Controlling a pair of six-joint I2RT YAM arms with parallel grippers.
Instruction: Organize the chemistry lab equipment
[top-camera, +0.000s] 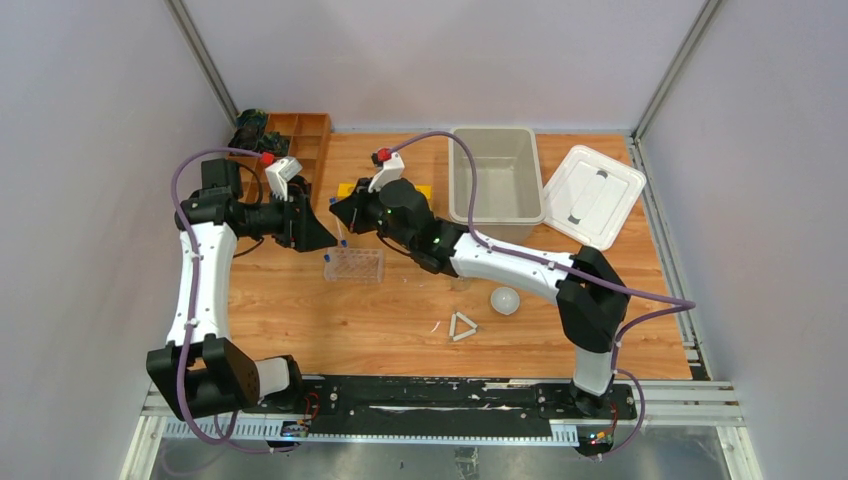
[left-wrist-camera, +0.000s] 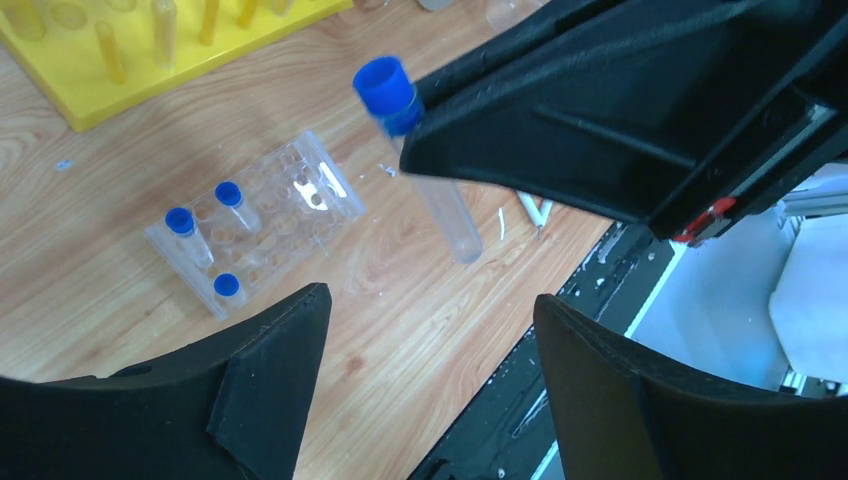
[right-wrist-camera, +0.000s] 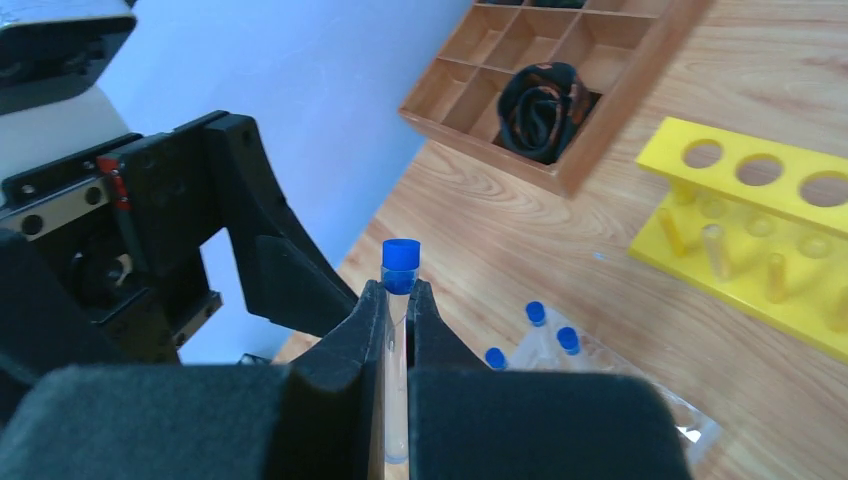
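- Pale grey walls close in a wooden table on three sides.
- On the left arm, the black left fingers stand spread wide with nothing between them, their tips aimed toward the other arm.
- On the right arm, the black right fingers are pressed together on a clear tube with a blue cap, pinching it just under the cap.
- That tube is off the table, in the air ahead of the left fingers and not touching them. Its cap pokes out past the right fingertips and its clear body shows on the other side.
- Below both pairs of fingers, a clear plastic tube rack lies on the table, with three more blue-capped tubes standing in its holes.
- Behind the clear rack, under the right gripper, sits a yellow plastic rack with round holes.
- Farther ahead of the right fingers is a wooden compartment tray, with a black coiled object in one compartment.
- Back along the right arm, well apart from both pairs of fingers, a white round dish and a small white triangle lie near each other on the table.
- Off to the right of the right fingers, a grey plastic bin stands at the far edge, and a white lid lies just beside it.
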